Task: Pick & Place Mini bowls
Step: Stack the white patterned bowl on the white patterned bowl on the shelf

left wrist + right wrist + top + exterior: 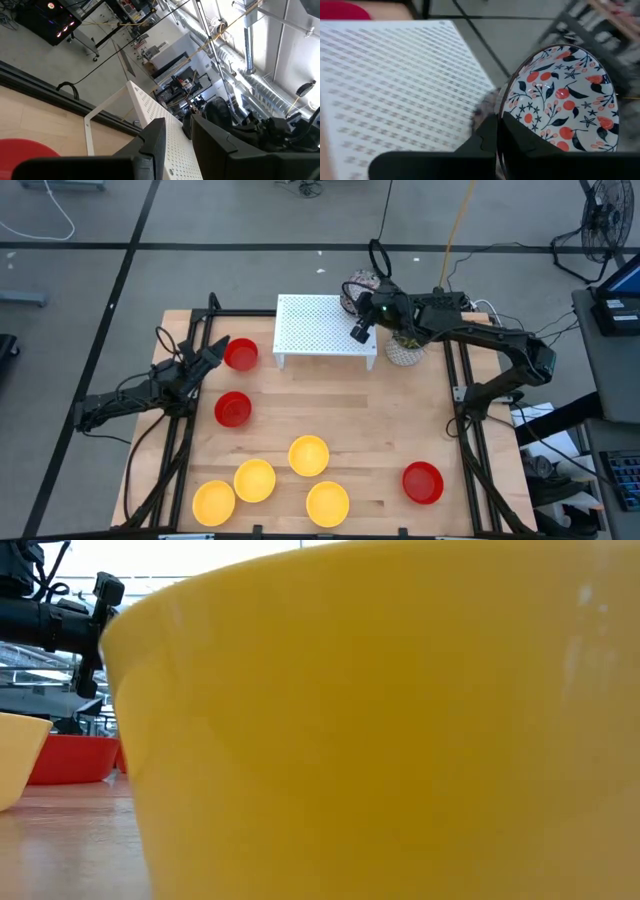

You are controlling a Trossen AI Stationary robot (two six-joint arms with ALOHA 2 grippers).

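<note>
A white mini bowl with a red-and-dark floral pattern (560, 97) is pinched at its rim by the right gripper (361, 330), fingers closed on it, at the far right corner of a white perforated rack (325, 325) near the surface's back edge. The left gripper (208, 361), fingers partly open and holding nothing, hovers beside a red bowl (241, 354) near the left edge. Another red bowl (233, 409), four yellow bowls (308, 455) and a third red one (422, 482) dot the surface's (370, 420) front half, leaving its middle open.

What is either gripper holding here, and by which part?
The right gripper is shut on the rim of a floral bowl, beyond the white perforated rack. The left gripper holds nothing.
</note>
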